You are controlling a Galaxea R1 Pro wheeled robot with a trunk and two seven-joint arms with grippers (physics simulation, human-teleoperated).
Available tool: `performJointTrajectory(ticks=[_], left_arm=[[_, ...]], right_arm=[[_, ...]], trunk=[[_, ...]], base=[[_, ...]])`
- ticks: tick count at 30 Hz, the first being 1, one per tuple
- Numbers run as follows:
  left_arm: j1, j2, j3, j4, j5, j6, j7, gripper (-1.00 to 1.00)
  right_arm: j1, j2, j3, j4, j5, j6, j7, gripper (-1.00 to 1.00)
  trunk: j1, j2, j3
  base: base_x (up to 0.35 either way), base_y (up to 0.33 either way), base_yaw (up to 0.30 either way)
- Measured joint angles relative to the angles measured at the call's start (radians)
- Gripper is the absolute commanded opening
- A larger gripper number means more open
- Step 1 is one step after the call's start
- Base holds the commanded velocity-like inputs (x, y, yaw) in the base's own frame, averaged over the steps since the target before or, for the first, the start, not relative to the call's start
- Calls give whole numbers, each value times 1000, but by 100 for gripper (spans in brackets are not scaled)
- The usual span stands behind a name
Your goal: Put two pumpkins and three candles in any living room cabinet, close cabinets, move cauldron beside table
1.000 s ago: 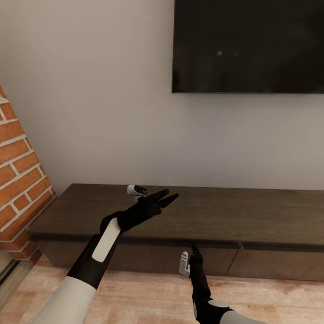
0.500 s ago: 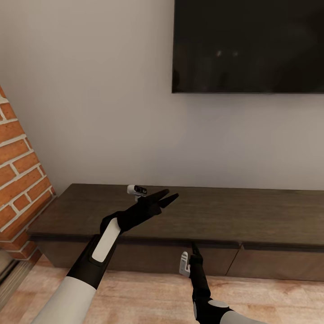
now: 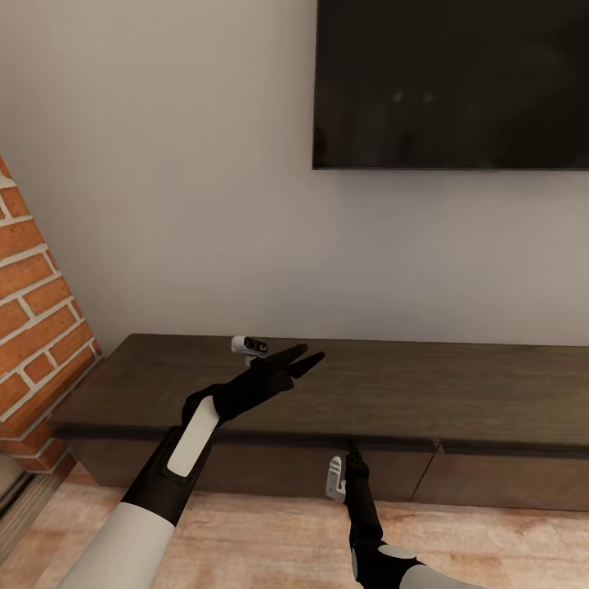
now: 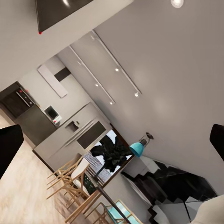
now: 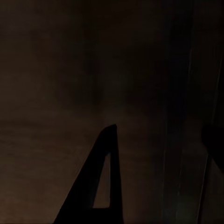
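Low against the wall, cabinet (image 3: 393,393): long axis running left to right across the head view, dark brown top, flat drawer fronts shut, no writing or labels readable. Above its top, left gripper (image 3: 304,357), fingers spread apart, holding nothing, pointing toward the right and the wall. Down at the front edge, right gripper (image 3: 353,452) tip up, close against a drawer front (image 5: 70,70); one finger (image 5: 100,186) and the edge of another seen, open or closed not clear. Higher on the wall, black TV (image 3: 451,82). At left, brick wall (image 3: 33,327). Below, pale wood floor (image 3: 270,540).
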Motion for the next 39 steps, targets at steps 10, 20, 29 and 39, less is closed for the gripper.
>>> performJointTrajectory(ticks=[10,20,29,39], left_arm=[[0,-1,-1,1,0,0,0,100],[0,-2,-1,1,0,0,1,100],[0,-2,-1,2,0,0,0,100],[0,-2,-1,2,0,0,0,100]], right_arm=[[-4,0,2,-2,-1,5,-43,-100],[-13,0,3,-1,0,13,-77,-100],[-16,0,3,7,-4,6,-124,-100],[-15,0,3,9,-3,5,-130,-100]], trunk=[[0,0,0],[0,0,0],[0,0,0],[0,0,0]], base=[[0,0,0],[0,0,0],[0,0,0],[-3,0,0]])
